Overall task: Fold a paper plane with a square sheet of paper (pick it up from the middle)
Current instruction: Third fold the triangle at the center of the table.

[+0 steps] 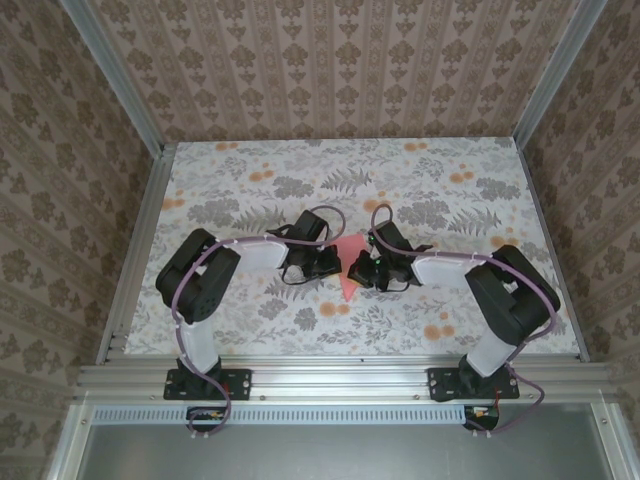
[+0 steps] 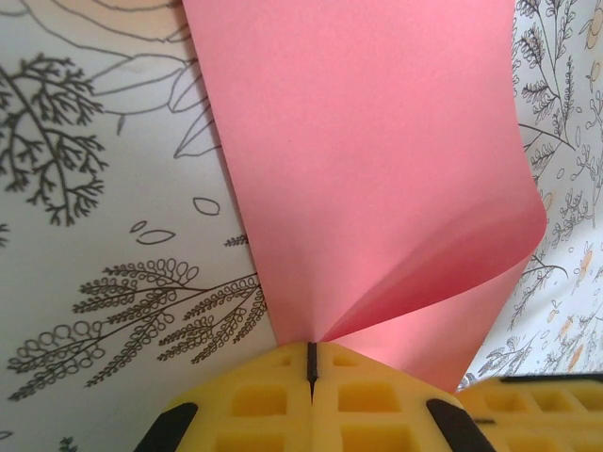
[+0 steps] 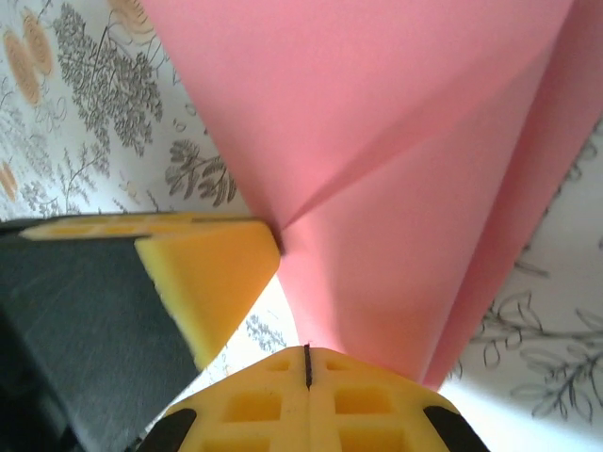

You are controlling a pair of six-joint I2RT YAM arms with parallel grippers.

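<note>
The pink paper (image 1: 350,250) lies between my two grippers on the middle of the table, folded into a pointed shape with a slanting crease. In the left wrist view the paper (image 2: 377,169) fans out from the closed yellow pads of my left gripper (image 2: 311,350), which is shut on its edge. My right gripper (image 3: 306,353) is shut too, and the paper (image 3: 396,188) extends from its pinch. From above, the left gripper (image 1: 337,268) and the right gripper (image 1: 358,275) nearly touch at the paper's lower part. The left gripper's yellow finger (image 3: 212,273) pinches the fold just beside the right one.
The tabletop (image 1: 250,180) has a grey leaf print with orange flowers (image 1: 436,330). Aluminium rails (image 1: 130,260) frame its sides, and patterned walls rise behind and beside it. Both arm bases sit at the near edge.
</note>
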